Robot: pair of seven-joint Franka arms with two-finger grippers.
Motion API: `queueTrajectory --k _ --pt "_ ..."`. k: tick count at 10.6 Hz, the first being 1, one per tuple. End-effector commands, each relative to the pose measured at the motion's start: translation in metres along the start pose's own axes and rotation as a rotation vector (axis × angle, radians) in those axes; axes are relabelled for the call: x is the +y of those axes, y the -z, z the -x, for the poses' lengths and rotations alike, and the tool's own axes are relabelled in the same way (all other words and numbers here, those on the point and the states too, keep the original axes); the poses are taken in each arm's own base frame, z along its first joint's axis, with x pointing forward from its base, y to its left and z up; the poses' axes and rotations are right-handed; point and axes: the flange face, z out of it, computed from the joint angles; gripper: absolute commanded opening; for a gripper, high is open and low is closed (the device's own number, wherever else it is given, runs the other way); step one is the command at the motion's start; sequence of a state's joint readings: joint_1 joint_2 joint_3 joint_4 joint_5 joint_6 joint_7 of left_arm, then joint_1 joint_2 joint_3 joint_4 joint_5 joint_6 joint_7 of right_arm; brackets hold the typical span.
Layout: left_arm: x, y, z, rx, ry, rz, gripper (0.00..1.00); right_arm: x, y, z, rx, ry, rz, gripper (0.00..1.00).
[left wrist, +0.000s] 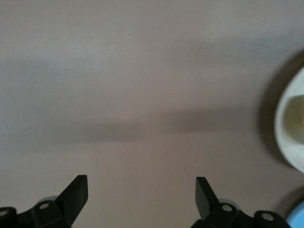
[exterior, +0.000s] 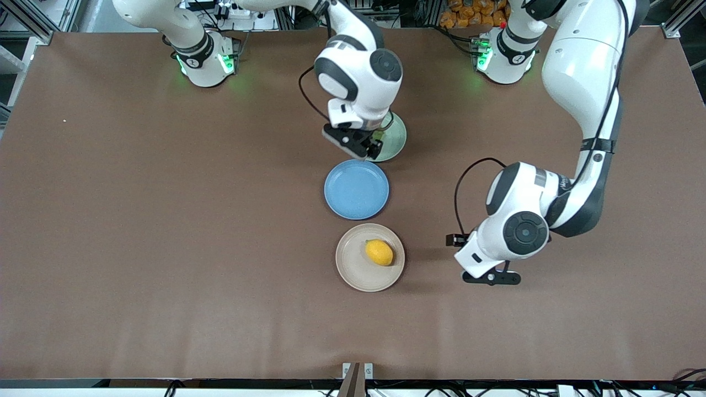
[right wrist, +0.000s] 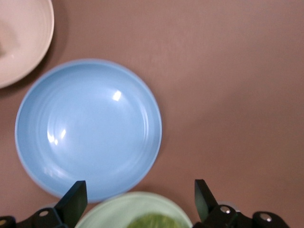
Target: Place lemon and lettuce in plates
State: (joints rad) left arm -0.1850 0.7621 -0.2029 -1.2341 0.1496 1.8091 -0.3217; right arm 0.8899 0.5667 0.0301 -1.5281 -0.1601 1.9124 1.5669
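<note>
The lemon sits in the beige-pink plate, the plate nearest the front camera, and it lies on the side of the plate toward the left arm's end of the worktop. Just beside that plate, the left gripper hangs over bare brown worktop with its jaws spread wide and nothing between them. Next up the line comes the blue plate, nothing in it, close to the beige-pink one but not touching. Farther still lies the mint green plate, half hidden under the right arm's wrist. The right gripper hovers over that plate's rim, jaws wide apart and holding nothing. In the right wrist view the lettuce shows as a green ruffled patch resting in the mint green plate.
</note>
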Motion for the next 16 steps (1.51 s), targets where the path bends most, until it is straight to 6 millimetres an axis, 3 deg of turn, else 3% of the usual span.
queueTrajectory --k 1,4,7,10,12,13,14,16 --pt "-0.046 -0.004 -0.004 -0.021 -0.019 -0.015 1.0 0.023 -0.002 -0.06 -0.043 0.059 0.014 1.0" --pt "-0.081 -0.014 -0.006 -0.05 -0.003 -0.013 1.0 0.055 -0.009 -0.156 -0.083 0.111 0.012 1.0" --pt "-0.106 -0.004 -0.003 -0.066 0.027 -0.012 1.0 0.108 -0.027 -0.261 -0.142 0.165 0.01 1.0" --pt "-0.124 0.015 0.001 -0.064 0.047 -0.013 1.0 0.178 -0.045 -0.366 -0.175 0.185 -0.018 1.0" --pt "-0.144 0.032 0.003 -0.041 0.066 -0.009 1.0 0.226 -0.048 -0.417 -0.225 0.168 -0.092 1.0" --pt "-0.15 0.04 0.005 -0.034 0.047 -0.006 1.0 0.245 -0.046 -0.431 -0.249 0.168 -0.123 1.0" --pt "-0.151 0.051 0.01 -0.033 0.051 -0.002 1.0 0.252 -0.043 -0.429 -0.262 0.226 -0.127 1.0" --pt "-0.153 0.059 0.018 -0.034 0.05 0.004 1.0 0.287 -0.042 -0.435 -0.261 0.323 -0.145 1.0"
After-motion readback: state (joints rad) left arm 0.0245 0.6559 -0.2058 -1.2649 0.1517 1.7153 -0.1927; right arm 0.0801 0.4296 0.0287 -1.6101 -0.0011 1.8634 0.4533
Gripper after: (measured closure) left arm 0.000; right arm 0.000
